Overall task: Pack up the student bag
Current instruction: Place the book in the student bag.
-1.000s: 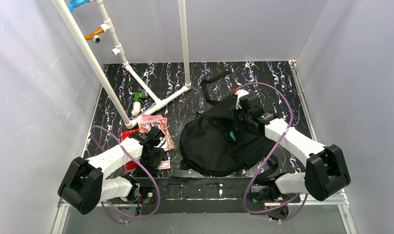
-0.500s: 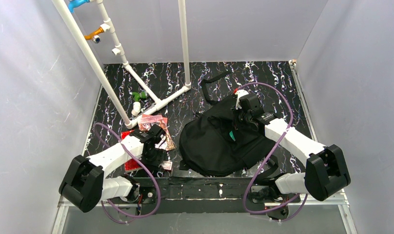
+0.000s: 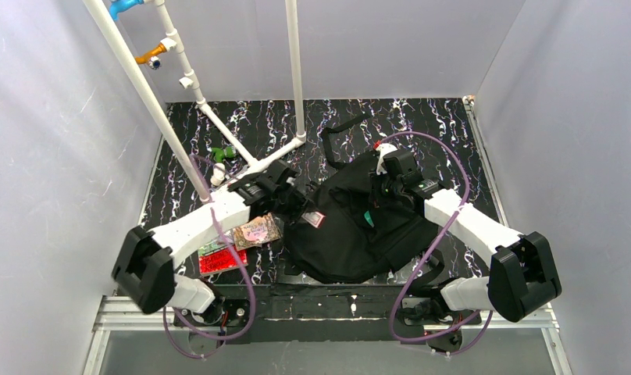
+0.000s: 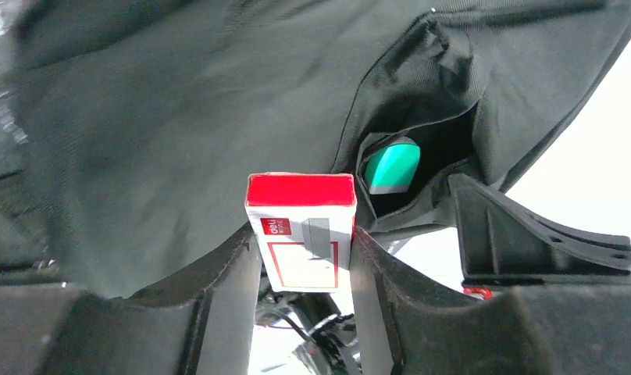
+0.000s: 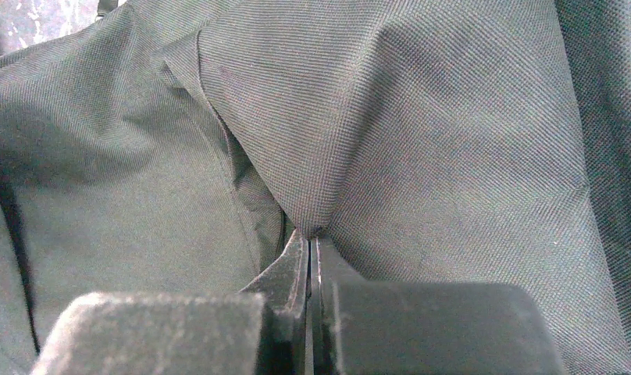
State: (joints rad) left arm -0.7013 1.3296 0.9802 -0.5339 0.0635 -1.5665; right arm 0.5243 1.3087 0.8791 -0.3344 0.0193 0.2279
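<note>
Left gripper (image 4: 303,244), clasping the red-white box (image 4: 301,205), has swung over the student bag (image 3: 351,238) — right gripper (image 5: 311,238) pinches its fabric; insertion next.

Box (image 4: 301,234) over bag (image 3: 351,242), pkts (image 3: 254,232) to its L.

- Bag (image 3: 340,246) lies near-centre on table (image 3: 422,125), one strap trailing toward the far side.
- Left gripper (image 3: 304,212) over bag's left edge, small box (image 3: 314,219) at its tips.
- Right gripper (image 3: 380,190) down on bag's far right.
- Packets (image 3: 254,232) just left of bag.
</note>
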